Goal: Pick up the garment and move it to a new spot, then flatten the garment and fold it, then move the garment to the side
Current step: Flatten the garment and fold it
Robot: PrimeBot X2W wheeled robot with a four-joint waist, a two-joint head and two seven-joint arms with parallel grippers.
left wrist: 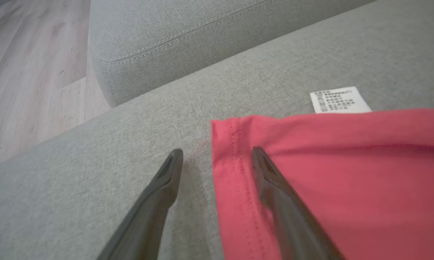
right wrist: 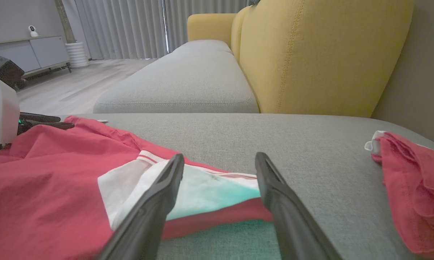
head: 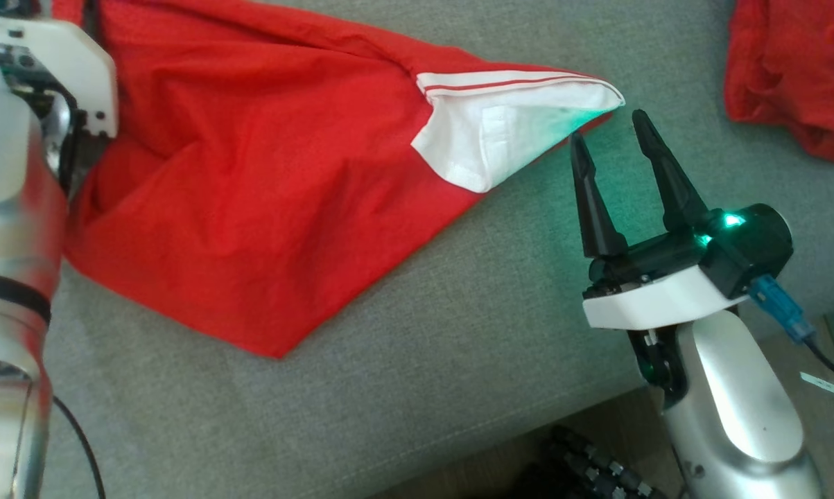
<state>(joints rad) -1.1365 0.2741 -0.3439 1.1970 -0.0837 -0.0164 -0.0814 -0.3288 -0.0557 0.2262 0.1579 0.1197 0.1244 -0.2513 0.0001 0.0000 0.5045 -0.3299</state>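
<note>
The garment point(head: 250, 208) lies rumpled on the sofa point(head: 458, 346). My left claw point(left wrist: 217, 151) is spread, straddling the hem corner point(left wrist: 231, 144) with one finger over the cloth. My right claw point(head: 609, 127) gapes just short of the white cuff point(head: 507, 132). I judge this is the flattening step: next I should close on both ends and draw them apart.

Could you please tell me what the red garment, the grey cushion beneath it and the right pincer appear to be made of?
Red garment: thin matte woven cloth, probably cotton; it creases softly. Grey cushion: coarse-weave upholstery, flecked, with stitched seams. Right pincer: likely hard black plastic, smooth, faintly glossy.
</note>
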